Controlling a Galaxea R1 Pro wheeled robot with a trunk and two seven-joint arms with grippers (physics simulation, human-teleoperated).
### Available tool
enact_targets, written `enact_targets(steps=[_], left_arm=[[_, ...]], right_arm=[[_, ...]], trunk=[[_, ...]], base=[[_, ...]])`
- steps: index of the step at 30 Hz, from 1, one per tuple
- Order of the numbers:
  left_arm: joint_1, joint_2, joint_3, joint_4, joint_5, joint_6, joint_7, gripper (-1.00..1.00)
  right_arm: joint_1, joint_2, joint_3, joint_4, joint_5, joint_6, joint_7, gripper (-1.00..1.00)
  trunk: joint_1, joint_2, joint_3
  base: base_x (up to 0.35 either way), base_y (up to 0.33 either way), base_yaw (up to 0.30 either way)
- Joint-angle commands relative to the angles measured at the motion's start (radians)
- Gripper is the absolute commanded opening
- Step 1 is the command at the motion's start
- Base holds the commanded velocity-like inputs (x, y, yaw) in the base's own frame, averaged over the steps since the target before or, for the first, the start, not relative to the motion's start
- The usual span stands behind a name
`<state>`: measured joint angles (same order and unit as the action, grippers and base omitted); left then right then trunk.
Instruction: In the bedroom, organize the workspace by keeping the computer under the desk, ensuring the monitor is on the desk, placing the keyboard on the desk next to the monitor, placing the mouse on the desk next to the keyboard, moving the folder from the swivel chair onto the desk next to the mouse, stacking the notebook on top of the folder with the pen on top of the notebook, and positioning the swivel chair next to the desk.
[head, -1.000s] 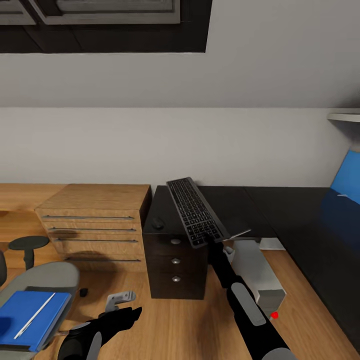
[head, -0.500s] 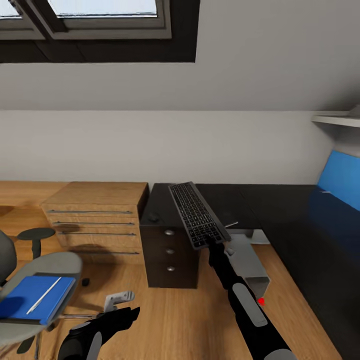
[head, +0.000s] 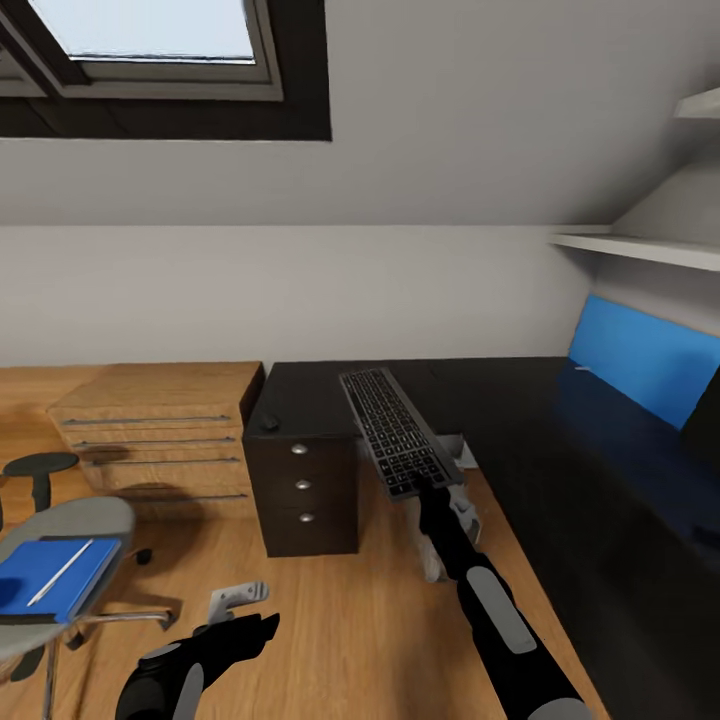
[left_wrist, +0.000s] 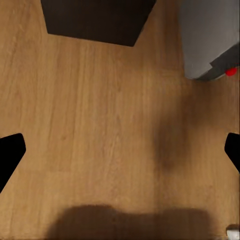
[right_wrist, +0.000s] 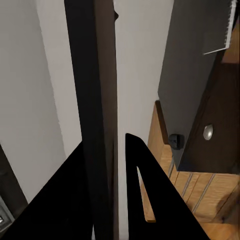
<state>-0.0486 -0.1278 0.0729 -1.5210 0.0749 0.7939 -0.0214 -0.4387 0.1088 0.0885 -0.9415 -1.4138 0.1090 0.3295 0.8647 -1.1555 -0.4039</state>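
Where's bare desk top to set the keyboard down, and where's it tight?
The desk is bare from the held keyboard across to the blue back panel. The corner above the drawers is tighter: the mouse sits there. The right gripper grips the keyboard's near end.

Counted here: 1 keyboard (head: 397, 432), 1 mouse (head: 268, 422), 1 desk (head: 560, 470) with 3 drawers (head: 301, 484), 1 wooden cabinet (head: 155, 430) with 4 drawer rails, 1 blue folder (head: 50, 577) with 1 pen (head: 60, 572) on it, 1 chair (head: 60, 570), 1 skylight (head: 150, 45), 2 wall shelves (head: 640, 248) and 1 computer (left_wrist: 205, 37).
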Motion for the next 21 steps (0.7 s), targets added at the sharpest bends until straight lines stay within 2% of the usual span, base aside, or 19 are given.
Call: enact_targets(steps=[1, 7, 15, 21], left_arm=[[-0.001, -0.001, 0.003, -0.002, 0.006, 0.006, -0.002, 1.0], [-0.001, -0.001, 0.004, -0.002, 0.007, 0.006, -0.003, 1.0], [-0.001, -0.001, 0.004, -0.002, 0.007, 0.006, -0.003, 1.0], [-0.001, -0.001, 0.005, -0.002, 0.006, 0.007, -0.002, 1.0]], right_arm=[[-0.001, 0.0, -0.001, 0.001, -0.013, 0.006, 0.006, -1.0], [-0.001, -0.001, -0.002, 0.002, -0.013, 0.01, 0.006, -1.0], [-0.001, -0.022, -0.001, 0.006, -0.015, 0.015, 0.005, -1.0], [-0.001, -0.021, -0.001, 0.006, -0.016, 0.012, 0.008, -1.0]], trunk=[[-0.004, 0.006, 0.002], [-0.027, 0.048, 0.021], [-0.058, 0.104, 0.046], [-0.081, 0.146, 0.065]], base=[[-0.302, -0.206, -0.199], [-0.302, -0.2, -0.099], [-0.302, -0.179, -0.008], [-0.298, -0.201, 0.0]])
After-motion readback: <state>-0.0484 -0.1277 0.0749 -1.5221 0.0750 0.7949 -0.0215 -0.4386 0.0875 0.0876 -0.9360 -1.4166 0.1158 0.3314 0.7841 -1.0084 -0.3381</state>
